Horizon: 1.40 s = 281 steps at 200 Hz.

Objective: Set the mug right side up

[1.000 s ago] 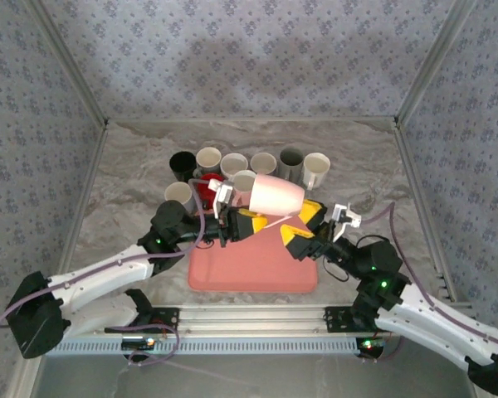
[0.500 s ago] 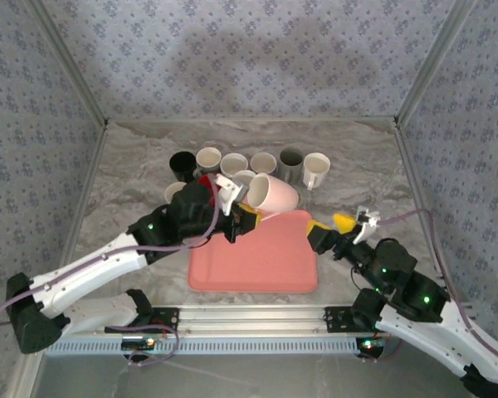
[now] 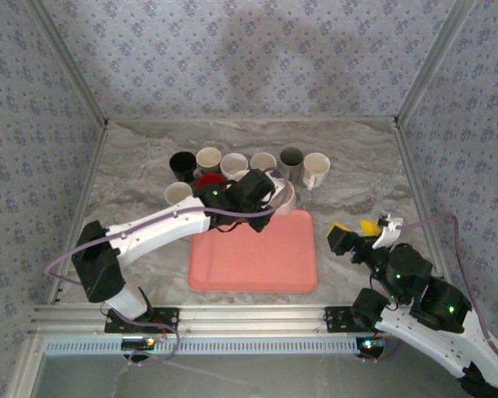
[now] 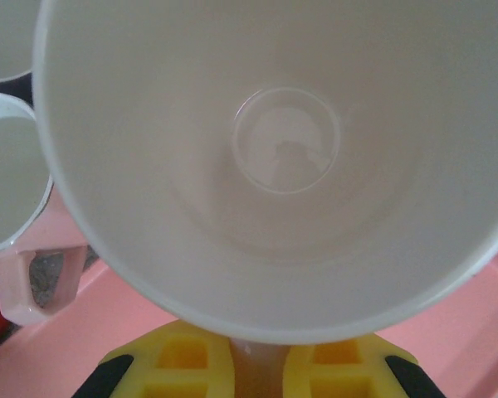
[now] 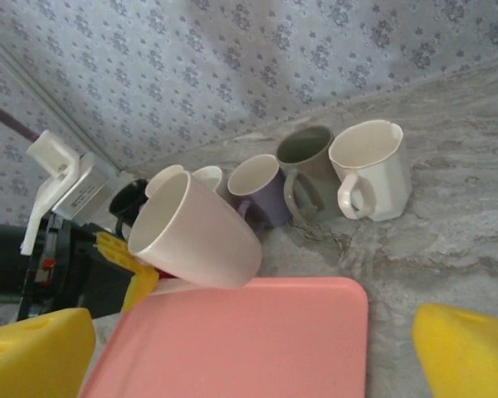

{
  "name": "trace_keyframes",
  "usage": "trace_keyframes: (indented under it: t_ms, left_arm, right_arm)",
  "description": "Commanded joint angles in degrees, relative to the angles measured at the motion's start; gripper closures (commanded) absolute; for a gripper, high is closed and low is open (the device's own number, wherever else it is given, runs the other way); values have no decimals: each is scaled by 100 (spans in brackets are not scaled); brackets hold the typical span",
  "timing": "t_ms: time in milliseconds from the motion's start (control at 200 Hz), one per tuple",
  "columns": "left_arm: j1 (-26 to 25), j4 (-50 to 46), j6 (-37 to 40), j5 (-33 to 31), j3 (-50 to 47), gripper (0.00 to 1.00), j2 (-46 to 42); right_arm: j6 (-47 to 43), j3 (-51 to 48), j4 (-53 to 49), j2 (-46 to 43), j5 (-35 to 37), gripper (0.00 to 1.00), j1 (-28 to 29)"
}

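Mug [image 5: 195, 228] tilted at the tray's [image 3: 253, 257] far edge, we see gripped by the left tool [image 4: 257, 365], arm outstretched; right tool [image 3: 354, 226] gapes beside the tray.

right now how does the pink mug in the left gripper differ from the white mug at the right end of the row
Pose: the pink mug is tilted, held in the shut left gripper; the white mug stands upright on the table.
Shape: the pink mug has smooth tapering walls; the white mug is faceted.
Colour: the pink mug is pale pink, the white mug off-white.
Both look empty.
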Motion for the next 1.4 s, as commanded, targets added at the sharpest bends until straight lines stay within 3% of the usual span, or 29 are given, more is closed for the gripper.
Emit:
trace_keyframes:
  t_ms: [0, 625, 1399]
  left_arm:
    - [-34, 43, 255, -431, 434, 100, 210]
    - [579, 130, 224, -259, 1079, 100, 1511]
    - [630, 43, 161, -416, 1402, 100, 2288]
  right_arm:
    - [-40, 189, -280, -70, 131, 0, -21]
    - [-97, -53, -258, -169, -185, 0, -27]
    - [-337, -146, -384, -184, -27, 0, -29]
